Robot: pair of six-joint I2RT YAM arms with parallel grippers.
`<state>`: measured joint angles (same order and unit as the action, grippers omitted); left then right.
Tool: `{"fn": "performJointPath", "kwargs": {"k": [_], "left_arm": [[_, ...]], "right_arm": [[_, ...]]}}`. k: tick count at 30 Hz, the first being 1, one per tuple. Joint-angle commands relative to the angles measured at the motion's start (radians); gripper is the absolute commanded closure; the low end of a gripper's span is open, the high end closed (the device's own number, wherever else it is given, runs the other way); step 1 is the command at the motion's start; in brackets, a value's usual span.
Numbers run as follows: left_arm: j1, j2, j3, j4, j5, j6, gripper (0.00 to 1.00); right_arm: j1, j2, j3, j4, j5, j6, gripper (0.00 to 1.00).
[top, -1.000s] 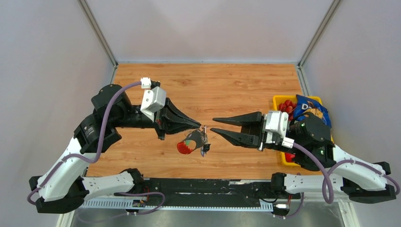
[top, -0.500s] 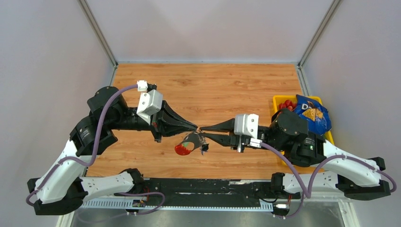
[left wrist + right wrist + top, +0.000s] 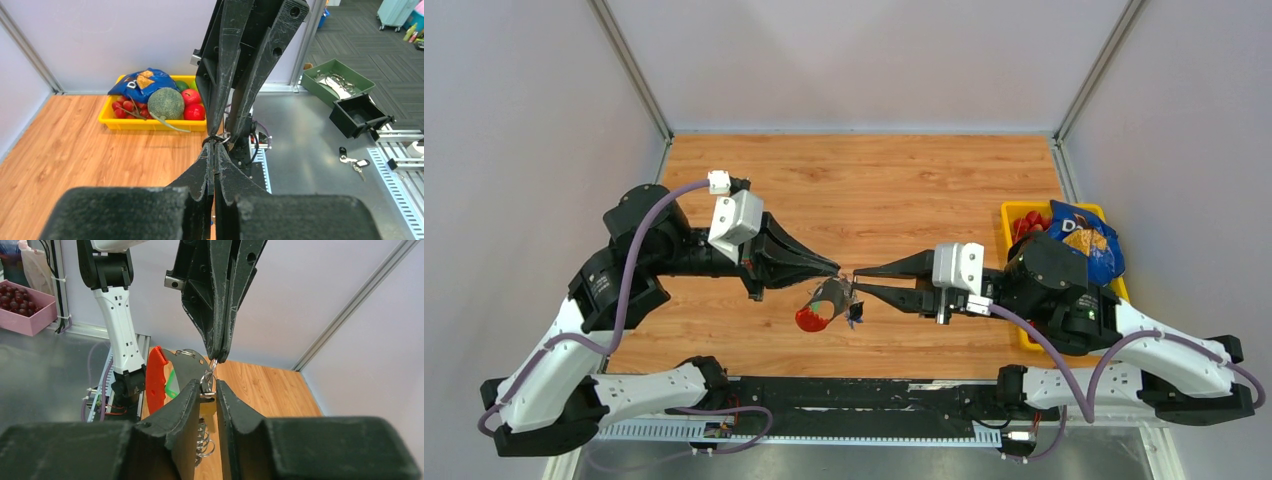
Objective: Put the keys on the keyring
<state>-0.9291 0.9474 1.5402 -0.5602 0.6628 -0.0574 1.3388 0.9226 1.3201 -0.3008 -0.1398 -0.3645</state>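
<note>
The keyring (image 3: 207,380) is a thin metal ring held in mid-air between my two grippers, above the wooden table (image 3: 874,190). My left gripper (image 3: 837,271) is shut, its tips pinching the ring (image 3: 223,139). From the opposite side my right gripper (image 3: 856,280) reaches in. Its fingers (image 3: 192,397) stand narrowly apart, pressed on the ring and on a small flat metal piece under it. Below hangs the bunch: a red oval tag (image 3: 809,319), a grey curved strap (image 3: 829,295) and a green piece (image 3: 171,385). A key with fobs lies on the grey surface beyond the table.
A yellow bin (image 3: 1006,222) at the right table edge holds a blue chip bag (image 3: 1079,240), red fruit and a melon (image 3: 166,102). Beyond the table, a green tray (image 3: 340,82) and a black box (image 3: 357,115) sit on a grey surface.
My right arm has reached left to the ring and its jaws have narrowed around it. My left gripper has stayed shut and shifted slightly left with the bunch.
</note>
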Motion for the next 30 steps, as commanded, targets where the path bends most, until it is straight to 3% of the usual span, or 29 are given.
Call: {"fn": "performJointPath", "kwargs": {"k": [1,10,19,30], "left_arm": [[-0.003,-0.022,0.01,0.088,-0.007,-0.007,1.0],[-0.003,-0.028,-0.003,0.114,-0.003,-0.017,1.0],[-0.003,-0.037,-0.01,0.12,-0.013,-0.013,1.0],[-0.003,-0.048,-0.025,0.142,-0.017,-0.022,1.0]], "right_arm": [[0.004,-0.024,-0.017,0.051,0.004,0.02,0.75],[0.003,-0.011,-0.025,0.12,0.007,0.029,0.75],[0.004,0.008,-0.035,0.149,-0.007,0.032,0.86],[0.004,0.038,-0.037,0.171,0.001,0.037,0.82]]}}
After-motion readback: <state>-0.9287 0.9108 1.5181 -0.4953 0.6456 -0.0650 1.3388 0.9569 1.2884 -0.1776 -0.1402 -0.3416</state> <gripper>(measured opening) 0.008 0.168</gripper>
